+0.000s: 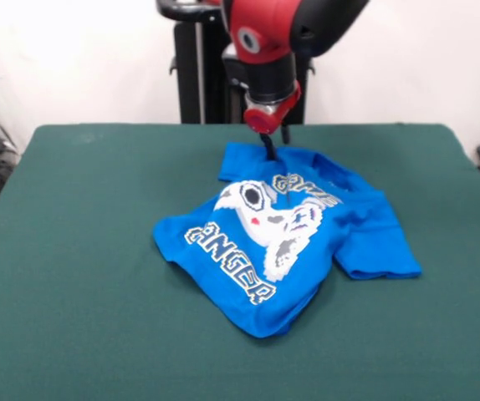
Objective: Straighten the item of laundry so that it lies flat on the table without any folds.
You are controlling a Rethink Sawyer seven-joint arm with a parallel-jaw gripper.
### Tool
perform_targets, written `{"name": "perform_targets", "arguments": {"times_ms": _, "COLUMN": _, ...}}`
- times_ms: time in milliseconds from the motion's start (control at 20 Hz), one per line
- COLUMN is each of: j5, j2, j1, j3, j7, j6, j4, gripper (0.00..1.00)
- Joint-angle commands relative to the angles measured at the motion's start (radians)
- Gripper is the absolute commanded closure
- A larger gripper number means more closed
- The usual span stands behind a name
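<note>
The black pincer [270, 150] touches the rumpled bright blue printed T-shirt [286, 238] at its far edge; grip unclear. Dragging across the dark green felt worktop [73, 251] risks bunching the folds.

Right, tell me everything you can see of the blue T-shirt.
The T-shirt is bright blue soft fabric, short-sleeved, printed with a white pixel-art game controller and outlined lettering that creases break up. It lies rumpled and skewed on the green table, near the middle, folds across the chest, one sleeve spread flat to the picture's right. The gripper reaches down to its far edge; whether it pinches the cloth is unclear.
</note>
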Motion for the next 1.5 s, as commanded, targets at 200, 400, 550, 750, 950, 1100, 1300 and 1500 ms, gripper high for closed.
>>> {"name": "perform_targets", "arguments": {"times_ms": 200, "j5": -0.065, "j2": 0.070, "j1": -0.063, "j3": 0.143, "j7": -0.263, "j6": 0.163, "j4": -0.268, "gripper": 0.00}}
{"name": "perform_targets", "arguments": {"times_ms": 400, "j5": -0.117, "j2": 0.074, "j1": -0.061, "j3": 0.128, "j7": -0.211, "j6": 0.144, "j4": -0.303, "gripper": 0.00}}
{"name": "perform_targets", "arguments": {"times_ms": 550, "j5": -0.128, "j2": 0.061, "j1": -0.081, "j3": 0.142, "j7": -0.222, "j6": 0.135, "j4": -0.311, "gripper": 0.00}}
{"name": "perform_targets", "arguments": {"times_ms": 750, "j5": -0.084, "j2": -0.009, "j1": -0.155, "j3": 0.203, "j7": -0.354, "j6": 0.079, "j4": -0.280, "gripper": 0.00}}
{"name": "perform_targets", "arguments": {"times_ms": 950, "j5": -0.070, "j2": -0.036, "j1": -0.190, "j3": 0.235, "j7": -0.418, "j6": 0.052, "j4": -0.255, "gripper": 0.00}}
{"name": "perform_targets", "arguments": {"times_ms": 1100, "j5": -0.072, "j2": -0.037, "j1": -0.204, "j3": 0.254, "j7": -0.427, "j6": 0.070, "j4": -0.249, "gripper": 0.00}}
{"name": "perform_targets", "arguments": {"times_ms": 1300, "j5": -0.083, "j2": -0.013, "j1": -0.214, "j3": 0.270, "j7": -0.409, "j6": 0.111, "j4": -0.245, "gripper": 0.00}}
{"name": "perform_targets", "arguments": {"times_ms": 1500, "j5": -0.100, "j2": 0.032, "j1": -0.194, "j3": 0.261, "j7": -0.338, "j6": 0.144, "j4": -0.246, "gripper": 0.00}}
